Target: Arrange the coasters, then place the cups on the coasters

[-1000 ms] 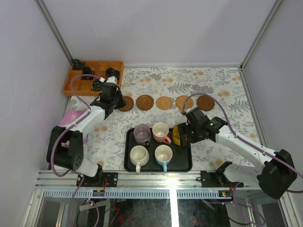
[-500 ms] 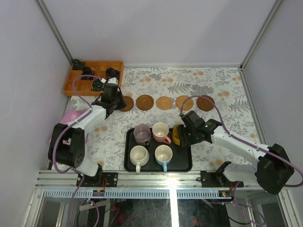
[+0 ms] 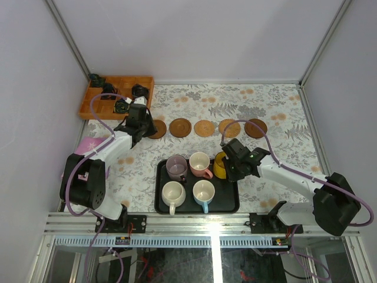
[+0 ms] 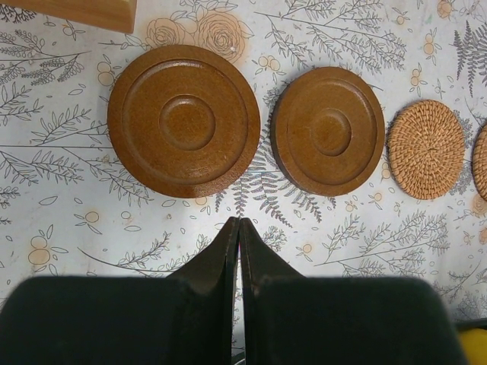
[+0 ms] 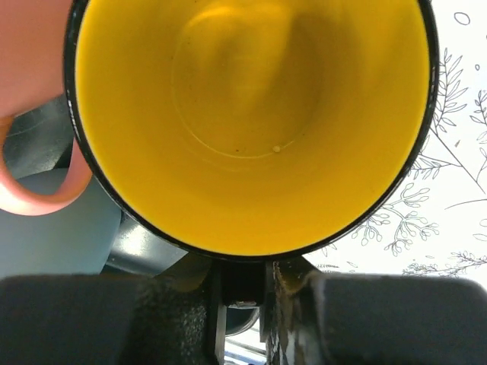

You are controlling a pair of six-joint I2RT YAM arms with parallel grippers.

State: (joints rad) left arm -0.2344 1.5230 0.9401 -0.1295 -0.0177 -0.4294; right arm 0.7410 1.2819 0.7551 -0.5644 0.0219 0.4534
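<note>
- the left gripper (image 4: 238, 228) is pressed shut, its fingers flat against each other with nothing between them.
- its tip sits over the flowered table (image 3: 277, 106), just short of the gap between the first coaster (image 4: 183, 120) and the second coaster (image 4: 329, 129), touching neither.
- those two are smooth brown wood with ringed faces. the third coaster (image 4: 426, 150), beside them, looks woven.
- from above, all five coasters (image 3: 204, 128) lie in a row across the table, apart from one another and bare on top. the left arm covers part of the leftmost.
- all the cups stand upright on the black tray (image 3: 227, 201), nearer the arms than the row.
- the mauve cup (image 3: 176, 167), pink cup (image 3: 200, 164) and yellow cup (image 3: 220, 167) stand along its far side. the white cup (image 3: 172, 193) and blue cup (image 3: 204, 193) are on the near side.
- the right gripper (image 5: 242, 277) is at the yellow cup, on the side away from the pink cup.
- its fingers stand a narrow gap apart right under the cup's rim, with something dark between them. i cannot tell whether they are clamped on the cup.
- a wooden box (image 3: 126, 85) with small dark things (image 3: 109, 89) in it sits at the far left corner.
</note>
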